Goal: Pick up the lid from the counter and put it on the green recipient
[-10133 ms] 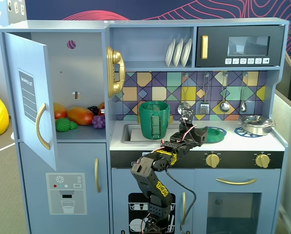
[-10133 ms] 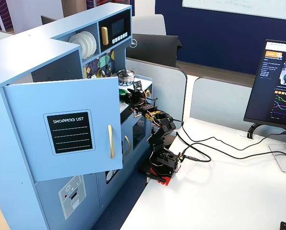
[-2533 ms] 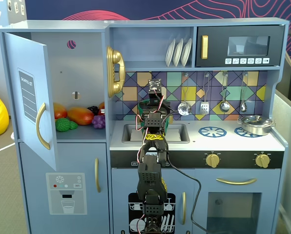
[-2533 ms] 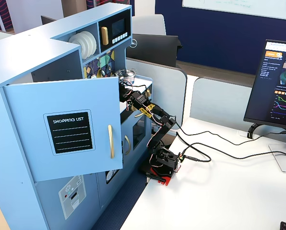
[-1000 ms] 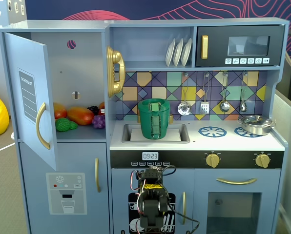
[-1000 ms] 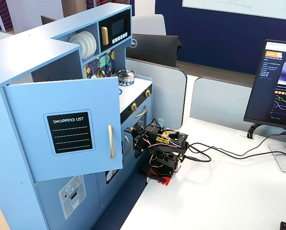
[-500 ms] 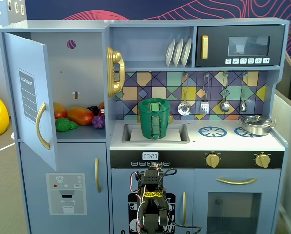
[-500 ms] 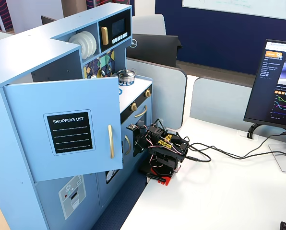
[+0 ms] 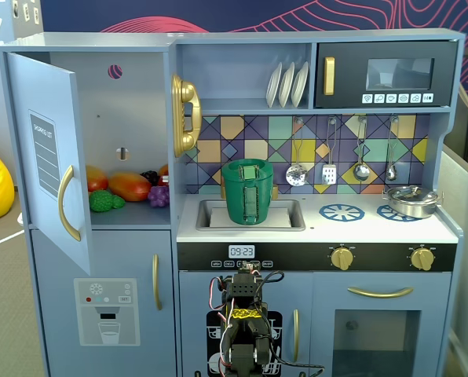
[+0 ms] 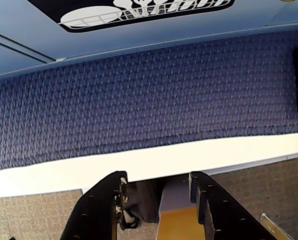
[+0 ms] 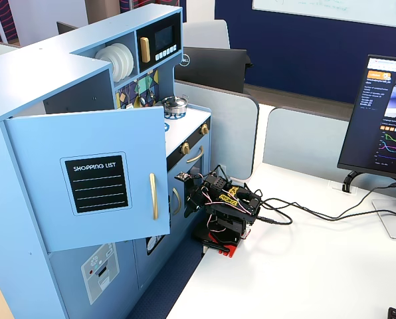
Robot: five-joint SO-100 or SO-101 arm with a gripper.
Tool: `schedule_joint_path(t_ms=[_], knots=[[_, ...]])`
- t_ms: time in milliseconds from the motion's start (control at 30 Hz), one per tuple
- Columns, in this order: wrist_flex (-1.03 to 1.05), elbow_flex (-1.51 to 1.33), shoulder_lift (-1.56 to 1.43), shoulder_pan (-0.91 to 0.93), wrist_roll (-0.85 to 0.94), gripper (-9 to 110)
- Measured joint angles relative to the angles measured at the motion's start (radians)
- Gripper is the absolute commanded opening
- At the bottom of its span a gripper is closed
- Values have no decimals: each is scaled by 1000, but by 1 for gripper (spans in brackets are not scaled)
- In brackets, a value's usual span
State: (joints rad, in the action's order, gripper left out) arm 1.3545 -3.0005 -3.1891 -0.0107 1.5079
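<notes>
The green recipient (image 9: 248,192) stands upright in the sink (image 9: 210,217) of the toy kitchen, its ribbed handle strip facing the camera in a fixed view. A green lid (image 9: 247,166) lies flat across its mouth, closing the pot; its knob is too small to make out. To the right on the white counter (image 9: 360,229), well apart from the pot, a shiny silver pan (image 9: 411,201) sits on the right-hand burner print. Ladles and a spatula hang on the tiled wall behind, and white plates (image 9: 287,84) stand in the rack above. The fridge door (image 9: 49,157) hangs open at the left, showing toy fruit (image 9: 128,187) on its shelf.

The arm (image 11: 224,206) is folded low on the white table (image 11: 304,272) in front of the kitchen, below the counter. In the wrist view the gripper (image 10: 156,187) points toward a blue carpet strip (image 10: 139,95); its two black fingers (image 10: 99,210) are spread apart with nothing between them.
</notes>
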Motion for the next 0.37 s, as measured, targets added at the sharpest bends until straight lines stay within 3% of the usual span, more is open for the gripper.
schedule_joint_path(t_ms=[367], knots=[[0,0,0,0,0,7]])
